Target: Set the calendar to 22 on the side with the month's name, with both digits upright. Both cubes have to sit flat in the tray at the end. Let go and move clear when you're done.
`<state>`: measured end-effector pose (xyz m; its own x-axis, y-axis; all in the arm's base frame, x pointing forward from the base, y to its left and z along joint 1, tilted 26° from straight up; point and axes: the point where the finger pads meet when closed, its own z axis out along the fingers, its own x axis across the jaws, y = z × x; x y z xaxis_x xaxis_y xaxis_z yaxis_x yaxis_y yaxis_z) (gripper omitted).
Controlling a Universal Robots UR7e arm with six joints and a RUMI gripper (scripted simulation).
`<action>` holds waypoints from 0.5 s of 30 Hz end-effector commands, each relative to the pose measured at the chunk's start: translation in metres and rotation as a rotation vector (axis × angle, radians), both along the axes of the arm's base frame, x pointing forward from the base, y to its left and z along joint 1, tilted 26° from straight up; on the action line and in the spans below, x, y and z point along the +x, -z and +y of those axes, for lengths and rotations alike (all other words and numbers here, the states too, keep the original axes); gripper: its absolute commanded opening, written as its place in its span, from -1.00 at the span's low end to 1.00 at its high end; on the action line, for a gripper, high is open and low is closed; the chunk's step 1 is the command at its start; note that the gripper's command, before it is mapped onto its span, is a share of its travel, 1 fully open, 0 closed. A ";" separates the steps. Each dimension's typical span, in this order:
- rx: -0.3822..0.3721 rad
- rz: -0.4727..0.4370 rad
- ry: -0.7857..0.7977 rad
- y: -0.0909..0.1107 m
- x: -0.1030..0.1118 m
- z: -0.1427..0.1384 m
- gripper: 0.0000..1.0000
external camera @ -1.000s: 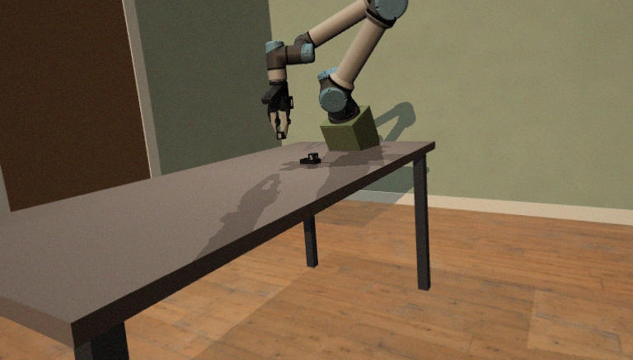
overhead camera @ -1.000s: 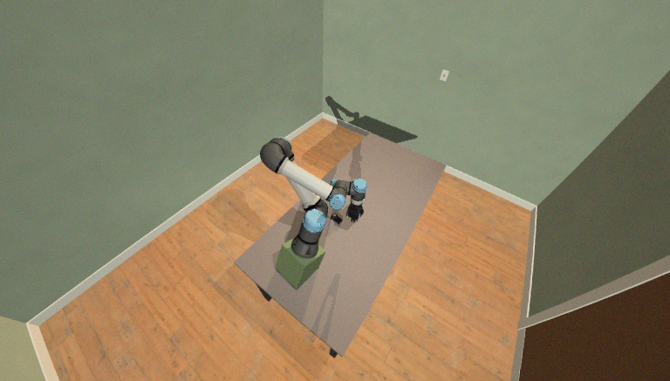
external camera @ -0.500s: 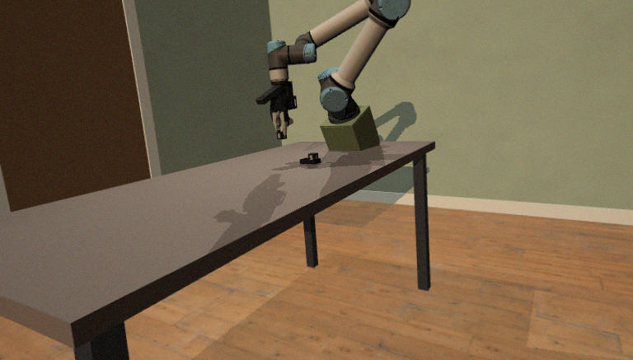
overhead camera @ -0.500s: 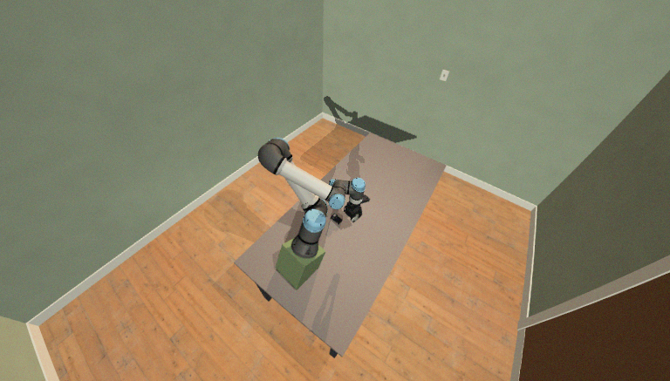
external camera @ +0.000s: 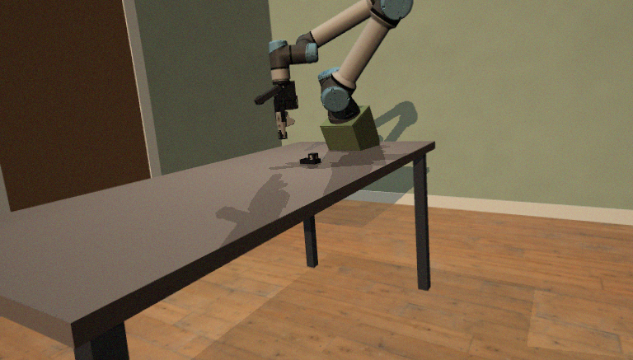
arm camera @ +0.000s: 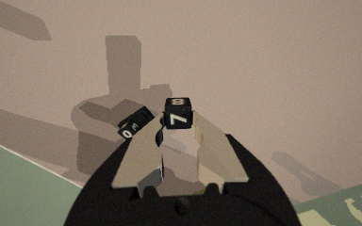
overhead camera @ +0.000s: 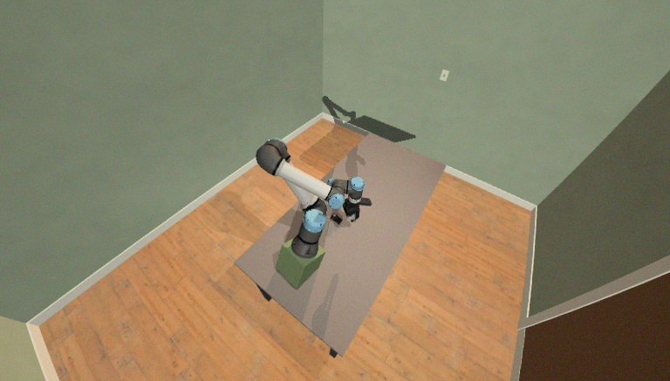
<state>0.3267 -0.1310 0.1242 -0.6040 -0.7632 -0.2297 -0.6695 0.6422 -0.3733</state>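
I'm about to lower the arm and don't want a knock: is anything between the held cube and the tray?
Nothing visible stands between the held cube and the tray. The other cube sits in the tray, though, and could be bumped.

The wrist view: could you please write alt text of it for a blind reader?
A two-jaw gripper with beige fingers holds a black cube marked with a white 7 above a brownish table top. To the left lies a small black tray with a second black cube showing a white 0.
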 end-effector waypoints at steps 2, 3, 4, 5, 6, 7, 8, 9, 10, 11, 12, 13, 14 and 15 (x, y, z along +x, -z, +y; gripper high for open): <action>0.065 -0.001 0.162 0.000 -0.001 0.002 -0.80; 0.080 -0.003 0.193 0.000 -0.001 0.002 -0.80; 0.094 -0.006 0.223 0.001 -0.002 0.002 -0.80; 0.108 -0.009 0.253 0.001 -0.002 0.003 -0.80; 0.108 -0.009 0.253 0.001 -0.002 0.003 -0.80; 0.108 -0.009 0.253 0.001 -0.002 0.003 -0.80; 0.122 -0.011 0.282 0.001 -0.002 0.003 -0.80; 0.136 -0.014 0.311 0.001 -0.002 0.004 -0.80; 0.149 -0.016 0.339 0.001 -0.003 0.004 -0.80; 0.162 -0.019 0.367 0.001 -0.003 0.004 -0.80; 0.175 -0.021 0.393 0.002 -0.003 0.005 -0.80; 0.187 -0.024 0.420 0.002 -0.004 0.005 -0.80; 0.199 -0.026 0.445 0.002 -0.004 0.006 -0.80; 0.211 -0.028 0.470 0.002 -0.004 0.006 -0.80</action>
